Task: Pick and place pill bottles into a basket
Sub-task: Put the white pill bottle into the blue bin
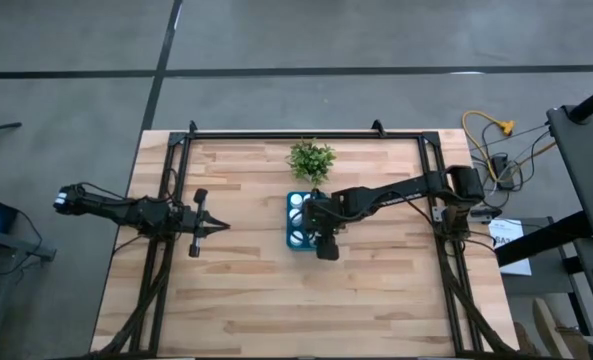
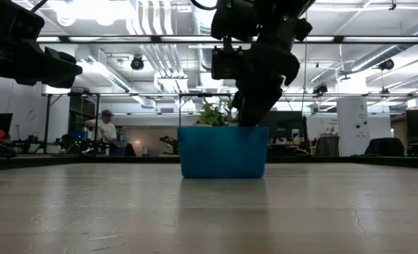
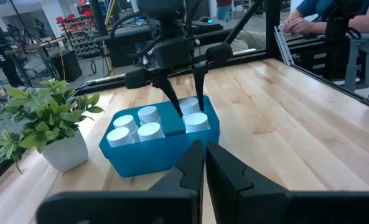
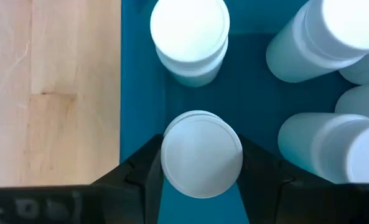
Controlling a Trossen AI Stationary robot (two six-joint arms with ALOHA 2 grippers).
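The teal basket (image 1: 292,222) stands at the table's middle and holds several white pill bottles (image 3: 149,114) upright. My right gripper (image 4: 201,168) reaches down into the basket's near right corner, shut on one more pill bottle (image 3: 195,121). In the low view its fingers (image 2: 253,113) dip behind the basket's wall (image 2: 223,152). My left gripper (image 1: 216,227) waits shut over the table's left part, touching nothing, and points at the basket (image 3: 153,155). My right gripper pinches the pill bottle at its round white cap (image 4: 200,152), one finger (image 4: 144,177) on each side. The fingers come from above, slanting down. The bottle stands upright inside the basket beside the others; the basket's wall hides whether its base rests on the floor.
A small green plant in a white pot (image 1: 311,158) stands just beyond the basket's far end. A black frame (image 1: 276,135) runs along the table's far edge and sides. Bare wood lies left, right and near of the basket.
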